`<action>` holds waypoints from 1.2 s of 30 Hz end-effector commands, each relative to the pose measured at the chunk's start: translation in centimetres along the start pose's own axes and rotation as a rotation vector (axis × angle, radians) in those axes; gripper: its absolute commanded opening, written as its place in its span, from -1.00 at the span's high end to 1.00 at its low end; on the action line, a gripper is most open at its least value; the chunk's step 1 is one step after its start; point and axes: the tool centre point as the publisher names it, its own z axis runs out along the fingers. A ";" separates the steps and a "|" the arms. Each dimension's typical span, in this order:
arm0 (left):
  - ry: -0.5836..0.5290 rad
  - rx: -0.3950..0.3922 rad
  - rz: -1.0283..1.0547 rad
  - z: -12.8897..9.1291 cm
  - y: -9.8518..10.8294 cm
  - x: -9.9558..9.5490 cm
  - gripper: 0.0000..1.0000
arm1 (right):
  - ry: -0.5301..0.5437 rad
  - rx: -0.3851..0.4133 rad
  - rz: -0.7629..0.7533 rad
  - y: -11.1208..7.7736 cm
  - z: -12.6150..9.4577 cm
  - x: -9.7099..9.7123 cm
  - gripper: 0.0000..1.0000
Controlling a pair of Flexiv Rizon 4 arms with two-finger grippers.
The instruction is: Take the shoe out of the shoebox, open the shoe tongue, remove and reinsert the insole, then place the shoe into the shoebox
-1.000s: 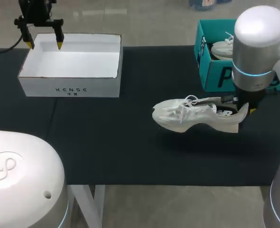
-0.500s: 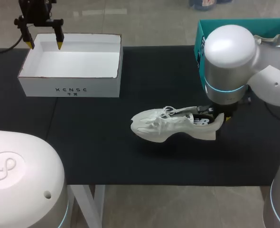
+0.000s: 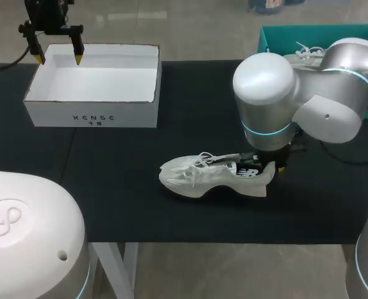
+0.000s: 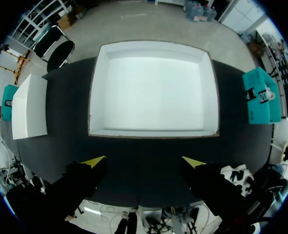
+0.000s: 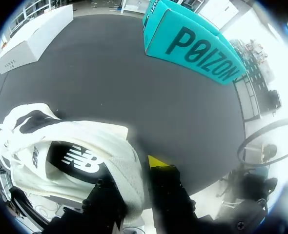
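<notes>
- Shoe [image 3: 215, 177]: a white trainer with loose laces, side-on near the middle of the black table [image 3: 140, 205], toe towards my left side. I cannot tell whether its sole rests on the cloth or hangs just above it.
- My right gripper [image 5: 134, 181] is closed on the heel collar, 1 finger inside the shoe and 1 behind the heel, with only a narrow gap between them.
- My left gripper [image 4: 143, 162] is spread wide and carries nothing. It hangs over the far rim of the white shoebox [image 3: 90, 115], well apart from the shoe.
- The teal shoebox [image 3: 277, 32] stands at the far right of the table with a 2nd shoe [image 3: 305, 53] inside it.
- Risk: with only 1 grip on a soft, padded heel, the toe's weight could make the shoe twist or slip out.
- Risk: letting go before the sole is flat could tip it onto its side, leaving the tongue awkward to reach.
- Risk: the loose laces could snag a finger.
- Writing: small dark lettering on the white shoebox's front wall, large dark letters on the teal one and a logo inside the shoe. I leave all 3 unread.
</notes>
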 end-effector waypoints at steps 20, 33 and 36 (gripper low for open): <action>0.000 -0.001 0.000 0.0 0.0 0.0 -1.00 | -0.021 -0.026 -0.046 -0.1 0.0 1.2 -1.00; 0.000 -0.001 0.000 0.0 0.0 0.0 -1.00 | 0.413 -0.171 -0.543 -1.5 -7.6 -0.7 -1.00; 0.000 -0.001 0.000 0.0 0.0 0.0 -1.00 | 0.501 -0.250 -0.868 -2.5 -9.5 -2.2 -1.00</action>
